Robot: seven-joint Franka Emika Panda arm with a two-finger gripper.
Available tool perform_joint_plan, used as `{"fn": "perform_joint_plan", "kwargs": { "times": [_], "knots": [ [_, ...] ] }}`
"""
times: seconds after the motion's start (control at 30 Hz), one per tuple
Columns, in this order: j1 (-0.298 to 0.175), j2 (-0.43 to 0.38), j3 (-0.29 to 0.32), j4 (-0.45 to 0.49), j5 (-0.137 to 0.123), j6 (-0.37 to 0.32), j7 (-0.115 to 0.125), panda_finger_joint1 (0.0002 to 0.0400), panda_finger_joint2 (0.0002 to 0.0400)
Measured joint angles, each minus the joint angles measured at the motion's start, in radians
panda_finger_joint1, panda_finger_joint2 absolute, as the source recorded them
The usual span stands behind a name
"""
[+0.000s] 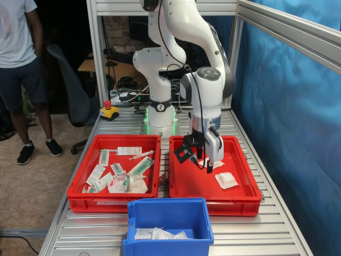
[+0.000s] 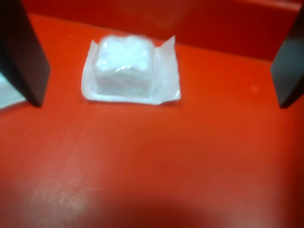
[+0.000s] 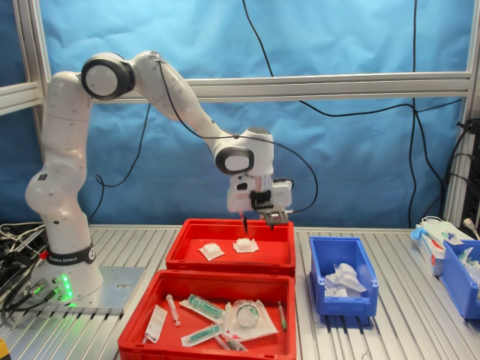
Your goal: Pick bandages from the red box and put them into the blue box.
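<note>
The red box (image 1: 245, 198) (image 3: 229, 261) holds two bandages. One bandage (image 2: 126, 69) (image 3: 245, 245) lies on the red floor straight below my gripper; in the first exterior view only its edge (image 1: 218, 166) shows past the fingers. The other bandage (image 1: 226, 180) (image 3: 211, 251) lies apart from it, and its corner (image 2: 6, 97) shows in the wrist view. My gripper (image 1: 199, 161) (image 2: 156, 97) (image 3: 258, 223) is open and empty, hanging just above the tray. Its dark fingers (image 2: 23, 52) stand wide on either side. The blue box (image 1: 168, 214) (image 3: 343, 300) holds several white wrapped pads (image 3: 342, 278).
A twin red tray (image 1: 80, 196) (image 3: 150, 315) with syringes and green-printed packets sits beside the red box. The arm base (image 1: 160, 114), a yellow stop button (image 1: 109, 111) and aluminium frame posts (image 1: 97, 64) stand around. A person (image 1: 21, 69) stands off the table. Another blue bin (image 3: 459, 279) is in the second exterior view's right.
</note>
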Motion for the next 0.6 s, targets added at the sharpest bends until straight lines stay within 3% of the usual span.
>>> {"fn": "perform_joint_plan", "kwargs": {
  "times": [0.27,0.6],
  "knots": [
    [0.024,0.085,0.0,-0.011,0.006,0.029,0.067,0.04,0.04],
    [0.057,0.125,0.0,-0.016,0.007,0.038,0.102,0.04,0.04]
  ]
}}
